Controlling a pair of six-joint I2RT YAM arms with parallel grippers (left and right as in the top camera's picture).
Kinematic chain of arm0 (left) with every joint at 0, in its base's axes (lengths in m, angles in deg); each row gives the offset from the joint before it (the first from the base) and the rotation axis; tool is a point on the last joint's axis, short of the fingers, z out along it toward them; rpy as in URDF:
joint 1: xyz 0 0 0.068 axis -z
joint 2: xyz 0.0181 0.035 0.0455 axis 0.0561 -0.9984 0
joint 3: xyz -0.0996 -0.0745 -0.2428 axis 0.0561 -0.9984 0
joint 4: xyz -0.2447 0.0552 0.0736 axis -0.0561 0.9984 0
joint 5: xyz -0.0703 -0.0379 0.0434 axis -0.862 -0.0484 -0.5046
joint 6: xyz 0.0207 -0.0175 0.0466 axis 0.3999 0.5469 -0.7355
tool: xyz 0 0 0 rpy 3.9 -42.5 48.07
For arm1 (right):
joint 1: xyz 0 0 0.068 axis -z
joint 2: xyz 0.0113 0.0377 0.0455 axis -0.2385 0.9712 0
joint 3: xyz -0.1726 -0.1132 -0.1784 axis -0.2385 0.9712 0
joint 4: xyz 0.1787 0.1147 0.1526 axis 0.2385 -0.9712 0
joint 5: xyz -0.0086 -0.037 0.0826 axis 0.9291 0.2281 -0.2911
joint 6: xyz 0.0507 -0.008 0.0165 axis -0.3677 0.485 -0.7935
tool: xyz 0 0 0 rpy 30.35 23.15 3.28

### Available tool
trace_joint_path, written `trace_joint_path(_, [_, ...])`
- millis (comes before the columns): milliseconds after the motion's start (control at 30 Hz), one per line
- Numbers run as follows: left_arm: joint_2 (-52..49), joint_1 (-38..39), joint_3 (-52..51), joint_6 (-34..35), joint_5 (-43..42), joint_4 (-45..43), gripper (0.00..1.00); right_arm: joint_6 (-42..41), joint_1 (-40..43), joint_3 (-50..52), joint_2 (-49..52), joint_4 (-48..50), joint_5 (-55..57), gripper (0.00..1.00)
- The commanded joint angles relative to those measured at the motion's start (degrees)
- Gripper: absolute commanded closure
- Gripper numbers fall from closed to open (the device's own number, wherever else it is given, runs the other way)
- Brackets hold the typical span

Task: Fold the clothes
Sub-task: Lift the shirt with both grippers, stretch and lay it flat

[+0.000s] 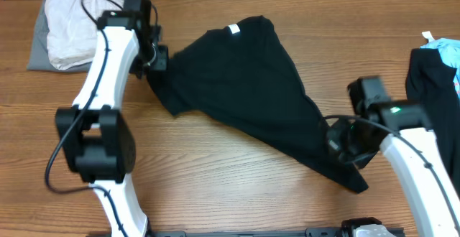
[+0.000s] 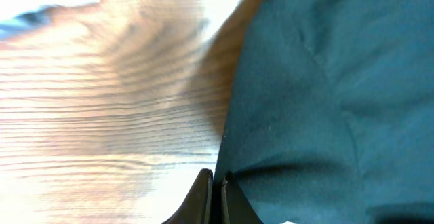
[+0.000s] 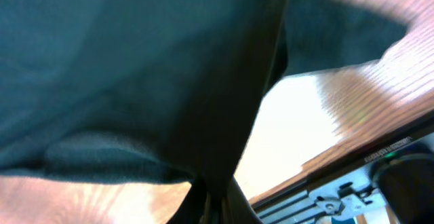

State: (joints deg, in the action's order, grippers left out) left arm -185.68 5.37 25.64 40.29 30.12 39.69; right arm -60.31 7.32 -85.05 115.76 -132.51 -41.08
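A black short-sleeved T-shirt (image 1: 241,86) with a small white tag (image 1: 233,29) is stretched slantwise across the wooden table. My left gripper (image 1: 159,63) is shut on its left edge near a sleeve; in the left wrist view the fingers (image 2: 201,200) pinch the dark cloth (image 2: 325,102). My right gripper (image 1: 339,145) is shut on the shirt's lower right end; in the right wrist view the black fabric (image 3: 135,75) drapes down into the closed jaws (image 3: 218,195).
A cream garment (image 1: 75,21) lies on a grey one (image 1: 37,47) at the back left corner. More dark clothes (image 1: 435,86) and a light blue piece (image 1: 447,50) lie at the right edge. The table's front edge and a metal rail (image 3: 352,183) are close to my right gripper.
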Motion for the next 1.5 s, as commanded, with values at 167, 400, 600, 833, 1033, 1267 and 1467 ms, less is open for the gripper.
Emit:
trace_joint_path(167, [17.1,-0.7,4.2,2.8,0.2,3.4,0.96,6.8,-0.3,-24.8,-1.2,-7.2,7.9,0.96])
trace_joint_path(400, [26.3,-1.1,18.5,5.7,3.6,10.4,0.96,8.5,-0.3,-46.3,-1.2,-14.2,13.6,0.96])
trace_joint_path(600, [29.7,-1.0,33.7,6.6,3.6,17.7,0.96,11.0,-0.3,-59.2,-1.2,-14.1,12.9,0.96])
trace_joint_path(833, [30.2,-1.0,48.8,6.8,3.6,23.7,0.96,11.2,-0.3,-66.9,-1.2,-14.1,14.3,0.96])
trace_joint_path(1033, [29.7,-1.0,52.2,6.8,6.5,20.1,0.96,11.2,-0.2,-68.2,-0.2,-11.2,19.9,0.96])
trace_joint_path(1267, [19.1,-1.0,52.2,7.3,2.9,14.3,0.96,11.2,0.5,-68.2,9.1,-5.5,24.7,0.96])
trace_joint_path(1467, [3.5,-1.0,52.2,7.2,-1.0,10.7,0.96,11.7,6.6,-68.2,22.6,-3.2,22.3,0.96])
